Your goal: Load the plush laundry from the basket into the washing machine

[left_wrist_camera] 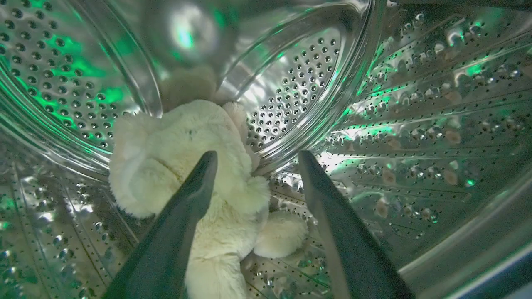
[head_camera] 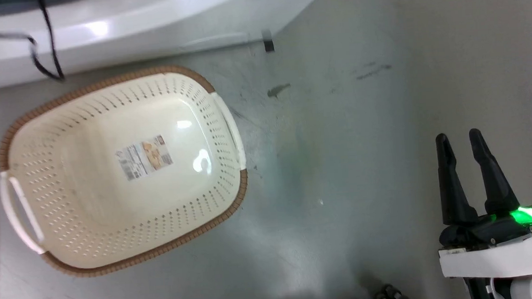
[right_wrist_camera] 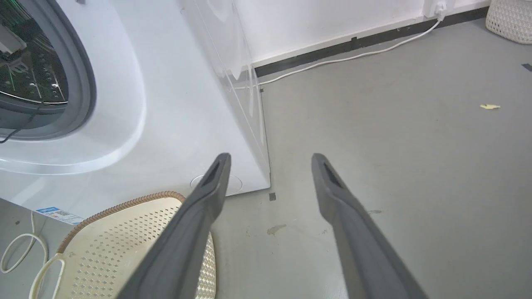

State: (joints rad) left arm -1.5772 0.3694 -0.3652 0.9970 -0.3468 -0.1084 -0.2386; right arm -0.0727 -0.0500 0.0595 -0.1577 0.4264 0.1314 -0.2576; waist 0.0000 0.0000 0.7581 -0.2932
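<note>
Left gripper [left_wrist_camera: 257, 153]: you have it inside the washing machine [left_wrist_camera: 415, 104], fingers spread wide with nothing between the tips. In the left wrist view the plush laundry [left_wrist_camera: 187, 141] lies on the perforated steel drum wall, from centre down toward 7 o'clock. The finger on the 8 o'clock side crosses in front of its fur (I cannot tell whether it touches). One cream paw sits low in the gap between the fingers. Green light glints off the drum at 10 and 2 o'clock.

Right gripper [head_camera: 458, 134]: in the head view it sits at 4 o'clock, over the grey floor [head_camera: 340, 163], fingers parted and holding nothing. A green lamp [head_camera: 526, 216] glows at its wrist. Your right wrist view shows the same gripper [right_wrist_camera: 271, 154], fingers apart over the floor.

Basket [head_camera: 90, 215]: at 9 o'clock in the head view, standing on the floor just below the washing machine [head_camera: 124, 28], well apart from the right gripper. Its bottom and the label sticker [head_camera: 144, 158] are in plain view. A black cable [head_camera: 49, 42] hangs across the white machine front at 11 o'clock.

In the right wrist view the basket [right_wrist_camera: 124, 232] lies at 7 o'clock, partly behind one finger, close to the foot of the washing machine [right_wrist_camera: 166, 104]. The grey-ringed port is at 10 o'clock. A white cable [right_wrist_camera: 353, 52] runs along the wall base at 1 o'clock, and a white woven bin [right_wrist_camera: 509, 18] stands at 2 o'clock.
</note>
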